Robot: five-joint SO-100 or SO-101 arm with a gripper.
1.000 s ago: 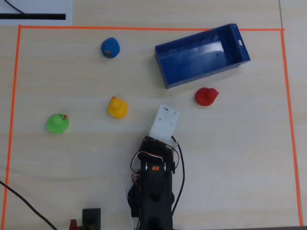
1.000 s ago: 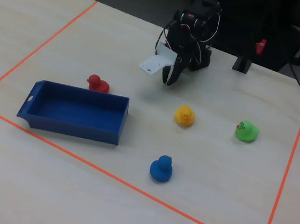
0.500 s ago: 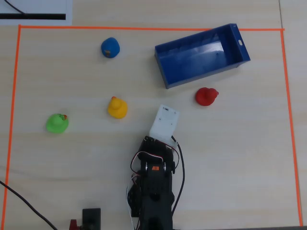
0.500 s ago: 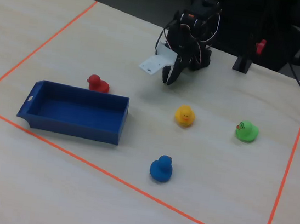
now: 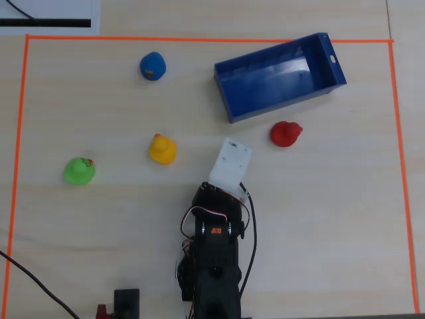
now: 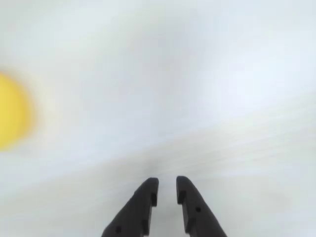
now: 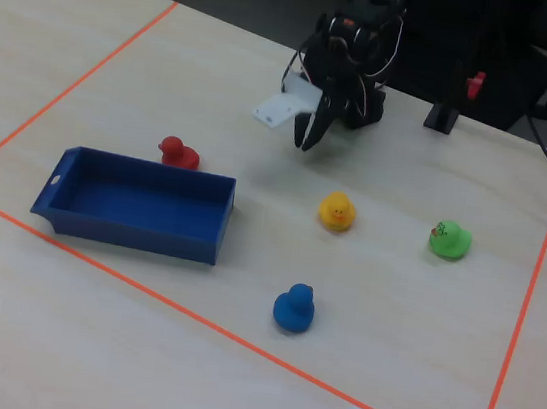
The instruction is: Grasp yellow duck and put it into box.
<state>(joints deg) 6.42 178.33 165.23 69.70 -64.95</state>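
Ducks: four small rubber ducks on the pale wooden table (image 5: 319, 219), one each of yellow, blue, green and red.
Boxes: one dark blue rectangular plastic box (image 5: 279, 76), open-topped, at the far right in the overhead view.
Writing: none legible; a white sheet with a black bar (image 5: 46, 16) lies at the far left corner, outside the orange tape border (image 5: 199, 40).
Yellow rubber duck (image 5: 162, 149): plain yellow body, rounded, orange beak; it stands on the table left of the arm's white wrist block (image 5: 230, 163), apart from it, well clear of the box.
Other ducks: blue duck (image 5: 153, 66) far left, green duck (image 5: 79, 171) left, red duck (image 5: 286, 133) just near of the box.
Black two-finger gripper (image 6: 167, 190): fingers nearly together with a narrow gap, holding nothing, above bare table; the yellow duck shows as a blur at the wrist view's left edge.
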